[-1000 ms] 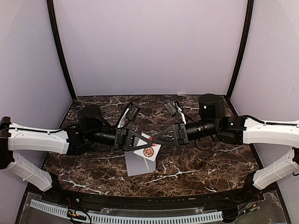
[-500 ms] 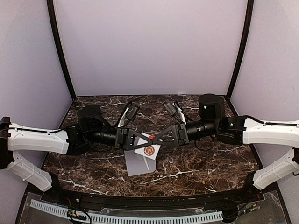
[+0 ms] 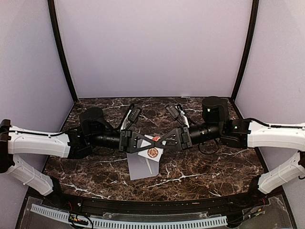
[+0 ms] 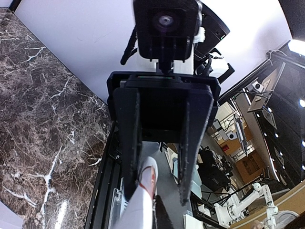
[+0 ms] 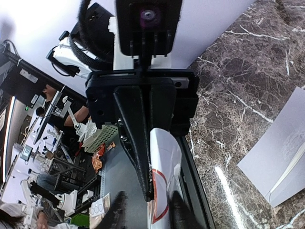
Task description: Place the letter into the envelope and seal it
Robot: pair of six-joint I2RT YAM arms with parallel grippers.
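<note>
Left gripper (image 3: 148, 141): pinching the sticker strip (image 5: 164, 152).
Right gripper (image 3: 159, 141): fingers apart around it.
Envelope (image 3: 140, 168): below them, not sealed yet.

Envelope and strip, partly seen
The white strip (image 3: 153, 153) covered the upper corner of the envelope (image 3: 138, 169); the right wrist view's edge cut the envelope, and the strip ran off the left wrist view's bottom.
</note>
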